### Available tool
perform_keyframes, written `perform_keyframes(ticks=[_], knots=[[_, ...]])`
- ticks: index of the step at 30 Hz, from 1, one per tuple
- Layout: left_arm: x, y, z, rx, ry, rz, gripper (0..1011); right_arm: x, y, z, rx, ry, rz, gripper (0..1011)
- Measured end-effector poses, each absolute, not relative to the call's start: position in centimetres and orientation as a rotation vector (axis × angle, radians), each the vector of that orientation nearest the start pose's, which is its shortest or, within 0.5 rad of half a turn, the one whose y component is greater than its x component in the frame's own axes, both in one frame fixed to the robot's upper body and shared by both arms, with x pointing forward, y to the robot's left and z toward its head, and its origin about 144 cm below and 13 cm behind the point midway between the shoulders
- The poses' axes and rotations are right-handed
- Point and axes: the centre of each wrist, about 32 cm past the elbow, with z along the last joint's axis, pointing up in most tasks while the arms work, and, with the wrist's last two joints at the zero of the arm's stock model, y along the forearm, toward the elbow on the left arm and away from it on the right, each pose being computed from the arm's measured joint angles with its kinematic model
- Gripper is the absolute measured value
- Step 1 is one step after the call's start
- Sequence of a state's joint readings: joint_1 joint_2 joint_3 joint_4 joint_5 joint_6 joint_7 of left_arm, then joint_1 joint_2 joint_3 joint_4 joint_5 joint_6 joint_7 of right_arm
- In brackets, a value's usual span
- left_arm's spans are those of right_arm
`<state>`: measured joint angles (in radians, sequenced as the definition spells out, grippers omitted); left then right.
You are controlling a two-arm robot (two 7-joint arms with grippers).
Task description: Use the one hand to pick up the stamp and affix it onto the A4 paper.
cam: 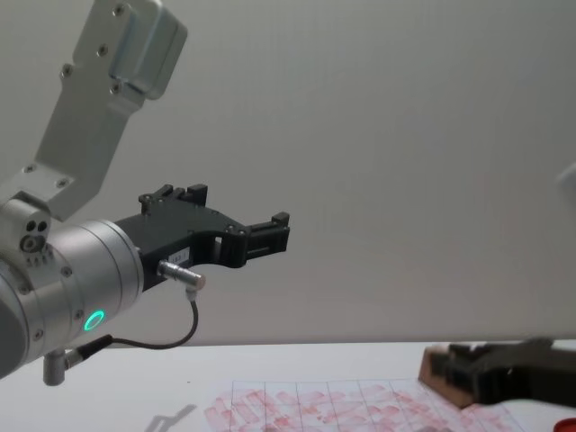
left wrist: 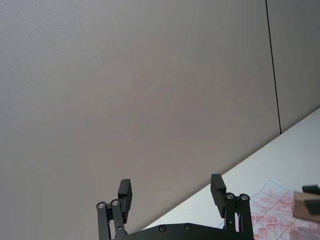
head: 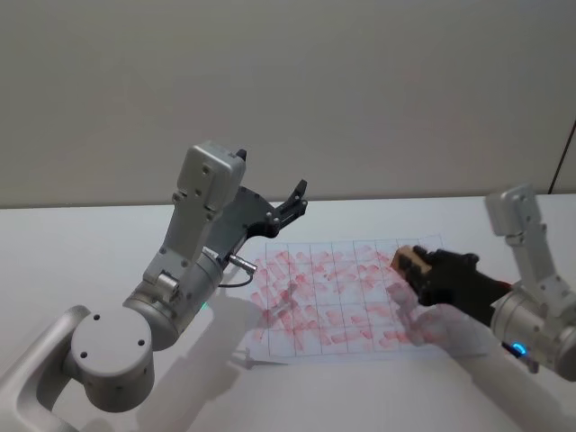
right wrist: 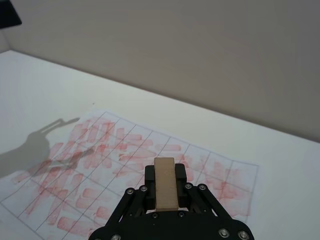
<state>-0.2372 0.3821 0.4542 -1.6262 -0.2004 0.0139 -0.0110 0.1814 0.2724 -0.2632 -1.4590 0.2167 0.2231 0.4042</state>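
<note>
My right gripper (head: 417, 266) is shut on the stamp (head: 407, 260), a tan wooden block with a reddish-brown face (cam: 439, 378). It holds the stamp a little above the right end of the A4 paper (head: 328, 301), a white gridded sheet covered in smudgy red marks. In the right wrist view the stamp (right wrist: 165, 190) stands out between the black fingers (right wrist: 181, 174) over the paper (right wrist: 95, 165). My left gripper (head: 293, 200) hangs open and empty, raised above the sheet's far left corner; the left wrist view shows its spread fingers (left wrist: 124, 192) against the wall.
The sheet lies on a white table (head: 108, 243) that ends at a plain wall behind. My left arm's big grey body (cam: 63, 270) stands over the table's left side. A small red thing (cam: 565, 423) shows at the chest view's lower right corner.
</note>
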Motion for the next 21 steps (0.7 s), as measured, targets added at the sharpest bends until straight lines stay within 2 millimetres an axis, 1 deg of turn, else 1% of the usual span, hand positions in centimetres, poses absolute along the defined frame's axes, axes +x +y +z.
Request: perform_keyframes(ticks=[3, 11, 21], knots=[[49.2, 19.8, 120.4, 0.061, -0.268, 1.124, 1001, 50.3, -22.9, 115.0, -0.256, 0.144, -0.918, 219], [49.2, 19.8, 120.4, 0.061, -0.268, 1.124, 1001, 50.3, -21.9, 113.7, -0.352, 0.182, -0.883, 219], [49.2, 19.8, 120.4, 0.061, -0.268, 1.124, 1001, 50.2, -21.3, 113.1, -0.434, 0.172, -0.881, 219]])
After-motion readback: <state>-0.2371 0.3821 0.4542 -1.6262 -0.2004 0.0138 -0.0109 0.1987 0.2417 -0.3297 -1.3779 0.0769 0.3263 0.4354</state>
